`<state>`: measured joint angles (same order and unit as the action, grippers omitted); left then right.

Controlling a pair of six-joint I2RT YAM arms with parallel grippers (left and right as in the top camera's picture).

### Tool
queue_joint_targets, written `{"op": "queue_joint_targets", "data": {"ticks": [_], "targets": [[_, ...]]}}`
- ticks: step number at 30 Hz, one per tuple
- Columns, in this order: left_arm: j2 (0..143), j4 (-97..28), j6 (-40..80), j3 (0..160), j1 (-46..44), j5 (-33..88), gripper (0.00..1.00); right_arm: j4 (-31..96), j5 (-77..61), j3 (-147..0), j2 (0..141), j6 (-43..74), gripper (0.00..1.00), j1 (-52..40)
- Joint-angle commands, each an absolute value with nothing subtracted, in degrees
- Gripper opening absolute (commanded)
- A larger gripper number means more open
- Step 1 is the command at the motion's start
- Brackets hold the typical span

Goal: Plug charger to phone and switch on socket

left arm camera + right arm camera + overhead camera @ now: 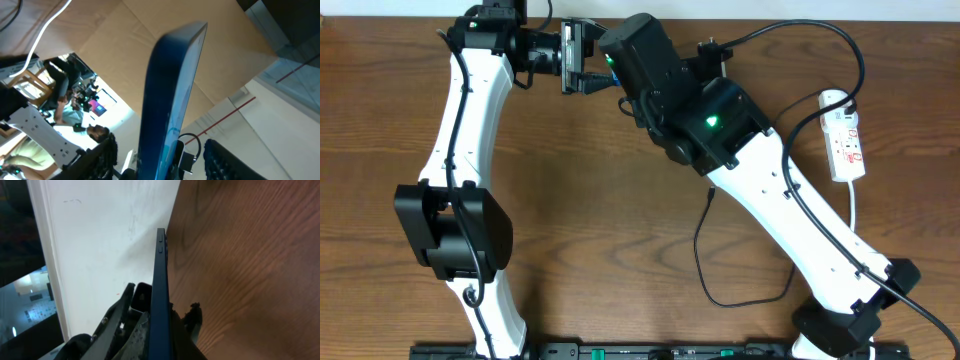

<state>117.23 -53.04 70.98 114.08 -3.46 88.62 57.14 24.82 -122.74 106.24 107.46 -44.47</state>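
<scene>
The phone is held up edge-on at the table's far edge, between my two grippers. My right gripper is shut on it; in the right wrist view the blue edge of the phone runs up from between the right gripper's fingers. My left gripper is open, with a finger on each side of the phone and a gap on both sides. The charger cable lies looped on the table, its plug tip free beside my right arm. The socket strip lies at the right.
The strip's white cord runs toward the table's front, behind my right arm. A black cable arcs over the far right toward the strip. A white wall borders the table's far edge.
</scene>
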Motion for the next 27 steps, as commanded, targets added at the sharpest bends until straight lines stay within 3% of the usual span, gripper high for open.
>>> {"op": "queue_joint_targets", "data": {"ticks": [1,11,24,27], "targets": [[116.8,-53.0,71.3,114.8,-3.2,90.0,0.53,56.3,25.9,-123.6,107.0,108.4,0.02,-44.7],[116.8,-53.0,72.3,114.8,-3.2,90.0,0.39,56.2,25.7,-123.6,107.0,108.4,0.02,-44.7],[116.8,-53.0,72.3,114.8,-3.2,90.0,0.08,56.1,22.9,-123.6,107.0,108.4,0.02,-44.7],[116.8,-53.0,72.3,114.8,-3.2,90.0,0.08,56.1,23.0,-123.6,107.0,107.2,0.05,-44.7]]}}
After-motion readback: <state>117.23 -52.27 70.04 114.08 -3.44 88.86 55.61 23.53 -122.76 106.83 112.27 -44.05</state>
